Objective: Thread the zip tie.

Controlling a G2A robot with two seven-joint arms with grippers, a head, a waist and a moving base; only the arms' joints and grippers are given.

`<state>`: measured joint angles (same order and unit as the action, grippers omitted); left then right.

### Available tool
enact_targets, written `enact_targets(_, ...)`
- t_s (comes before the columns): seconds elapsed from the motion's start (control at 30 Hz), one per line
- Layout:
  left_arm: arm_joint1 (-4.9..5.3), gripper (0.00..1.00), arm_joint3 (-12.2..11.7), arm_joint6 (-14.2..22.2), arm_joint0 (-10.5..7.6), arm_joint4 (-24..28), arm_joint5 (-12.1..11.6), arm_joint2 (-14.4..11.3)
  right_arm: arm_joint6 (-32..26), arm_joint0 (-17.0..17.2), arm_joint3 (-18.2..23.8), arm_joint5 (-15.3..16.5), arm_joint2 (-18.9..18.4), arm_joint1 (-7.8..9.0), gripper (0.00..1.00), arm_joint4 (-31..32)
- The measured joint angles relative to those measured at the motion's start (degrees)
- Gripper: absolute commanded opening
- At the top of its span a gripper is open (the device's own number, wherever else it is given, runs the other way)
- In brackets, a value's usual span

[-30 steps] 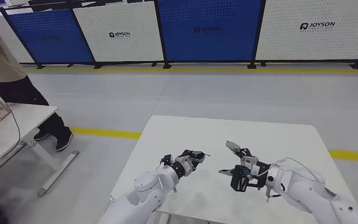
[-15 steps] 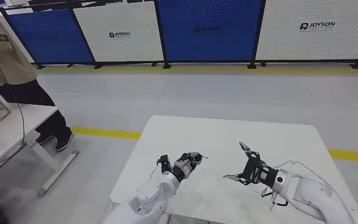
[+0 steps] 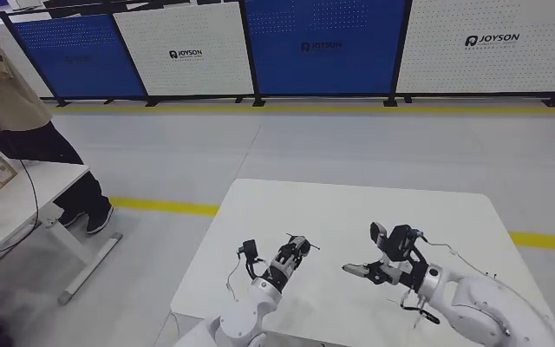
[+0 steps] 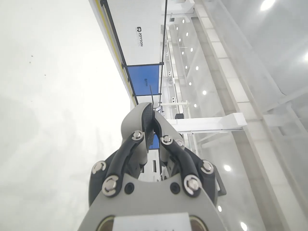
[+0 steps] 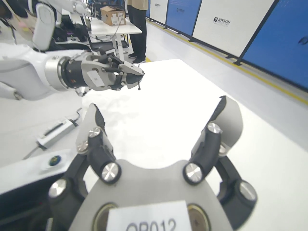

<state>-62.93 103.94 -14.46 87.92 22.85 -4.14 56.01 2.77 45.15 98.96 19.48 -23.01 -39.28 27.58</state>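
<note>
A thin black zip tie sticks out from the tips of my left gripper, which is shut on it just above the white table. In the left wrist view the zip tie pokes up past the gripper as a short black strip. My right gripper hovers a little to the right of it, open and holding nothing. In the right wrist view the open right gripper faces the left gripper, with the zip tie hanging down from its tips.
A small grey device with a cable lies near the table's front edge by the left arm. Another table stands off to the left. Blue and white partition panels line the floor behind.
The left forearm has swung in toward the table's front, its gripper staying almost in place with the zip tie. The right gripper has turned at the wrist and stayed open.
</note>
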Motion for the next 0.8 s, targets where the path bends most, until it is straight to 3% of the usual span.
enact_targets(0.17,0.00,0.00,1.4,-0.6,1.41,-4.5,0.3,0.4,-9.8,-2.5,-1.6,0.0,0.7,-0.25,1.00,-20.2)
enact_targets(0.6,-0.02,0.00,1.4,1.1,1.53,-5.0,1.4,0.4,-9.4,-2.2,-1.2,0.0,0.7,-0.31,1.00,-20.0)
enact_targets(0.8,0.49,0.00,3.7,4.5,2.56,-7.4,5.1,3.1,-20.8,-1.4,-1.0,0.0,-1.4,-0.49,1.00,-30.4)
